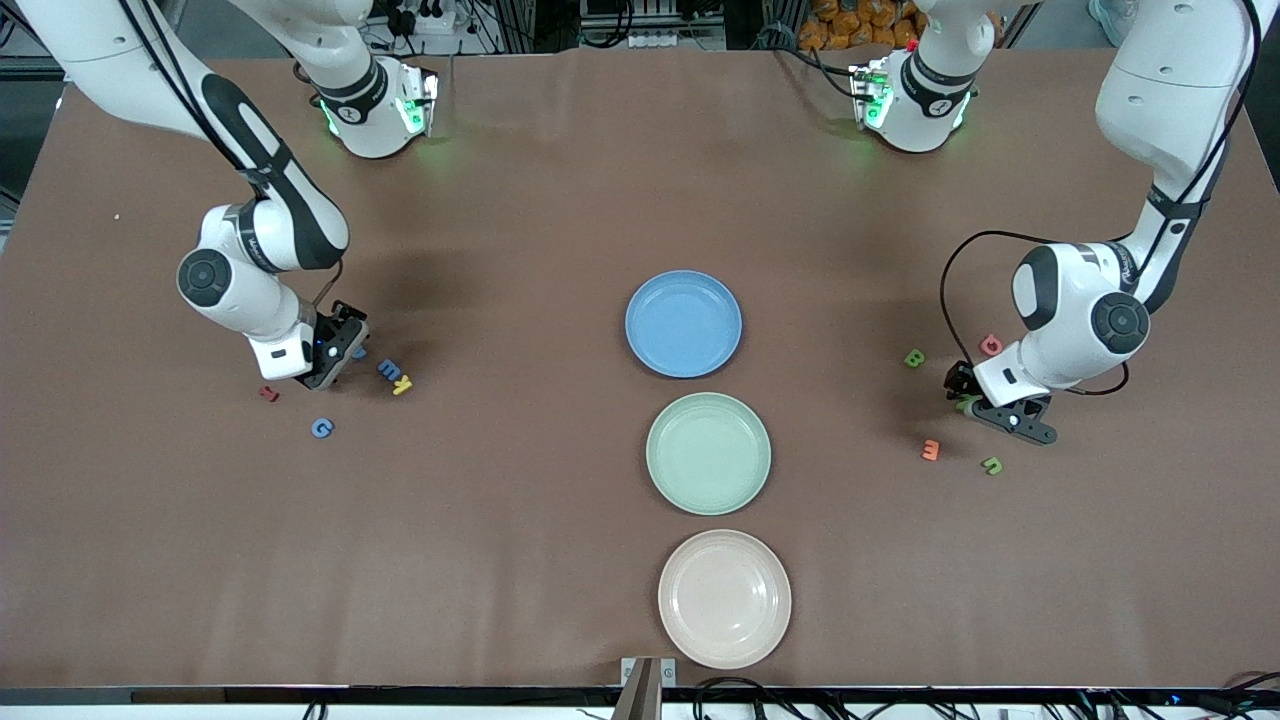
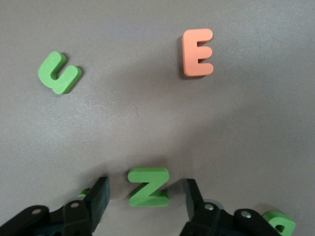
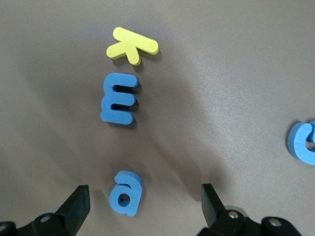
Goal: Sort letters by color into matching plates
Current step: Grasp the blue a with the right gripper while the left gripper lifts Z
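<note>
From high across the table (image 1: 560, 200) we look down at both arms' bases. Our left wrist view looks closely down on the green Z (image 2: 148, 187); our right wrist view on the blue a (image 3: 126, 192). Both patches lie within the front view.

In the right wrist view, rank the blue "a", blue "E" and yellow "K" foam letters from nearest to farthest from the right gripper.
1. Blue foam letter "a", between the open fingers of the right gripper.
2. Blue foam letter "E", next along the row.
3. Yellow foam letter "K", beside the "E".

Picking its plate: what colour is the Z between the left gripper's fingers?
Green; the Z shows best in the left wrist view.
</note>
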Controlling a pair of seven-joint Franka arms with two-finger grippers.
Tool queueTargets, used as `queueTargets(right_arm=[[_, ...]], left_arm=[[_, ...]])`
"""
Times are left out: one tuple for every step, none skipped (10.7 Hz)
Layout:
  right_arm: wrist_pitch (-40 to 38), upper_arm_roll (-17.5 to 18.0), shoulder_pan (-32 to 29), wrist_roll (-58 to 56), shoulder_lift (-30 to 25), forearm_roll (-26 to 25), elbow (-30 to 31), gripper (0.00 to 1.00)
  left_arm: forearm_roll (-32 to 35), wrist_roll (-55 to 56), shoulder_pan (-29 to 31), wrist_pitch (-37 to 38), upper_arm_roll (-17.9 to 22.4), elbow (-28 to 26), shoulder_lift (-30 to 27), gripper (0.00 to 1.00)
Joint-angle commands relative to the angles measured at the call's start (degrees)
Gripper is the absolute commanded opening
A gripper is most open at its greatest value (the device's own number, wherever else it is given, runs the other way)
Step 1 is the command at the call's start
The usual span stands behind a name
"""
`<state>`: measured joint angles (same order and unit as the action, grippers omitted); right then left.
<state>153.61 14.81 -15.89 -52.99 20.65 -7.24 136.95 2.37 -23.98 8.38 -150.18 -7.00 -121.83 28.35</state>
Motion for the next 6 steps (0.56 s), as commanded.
queueTargets(right_arm=[[1.25, 0.75, -1.07, -0.53, -0.09, -2.52, 0.78, 0.99], [1.34, 0.75, -1.07, -0.53, 0.0, -2.52, 0.78, 0.98], [1.42, 0.75, -1.07, -0.53, 0.09, -2.52, 0.95, 0.95], [1.95, 0.75, -0.98, -0.53, 0.09, -2.61, 1.39, 0.95], [2.65, 0.75, -0.98, -0.53, 0.18, -2.52, 1.83, 0.95], [2.92, 0.75, -0.81, -0.53, 0.18, -2.61, 1.92, 0.95]], left_arm=[[0.97, 0.07, -0.38, -0.29, 0.06, 0.72, 0.74, 0.66], [0.97, 0.16, -0.38, -0.29, 0.06, 0.72, 0.74, 0.57], [0.97, 0.68, -0.9, -0.29, 0.06, 0.72, 0.74, 0.43], [0.97, 1.64, -1.17, -0.29, 0.06, 0.72, 0.74, 0.28], [0.97, 1.74, -1.69, -0.29, 0.06, 0.72, 0.74, 0.16], [0.88, 1.74, -1.7, -0.2, 0.06, 0.72, 0.66, 0.04]])
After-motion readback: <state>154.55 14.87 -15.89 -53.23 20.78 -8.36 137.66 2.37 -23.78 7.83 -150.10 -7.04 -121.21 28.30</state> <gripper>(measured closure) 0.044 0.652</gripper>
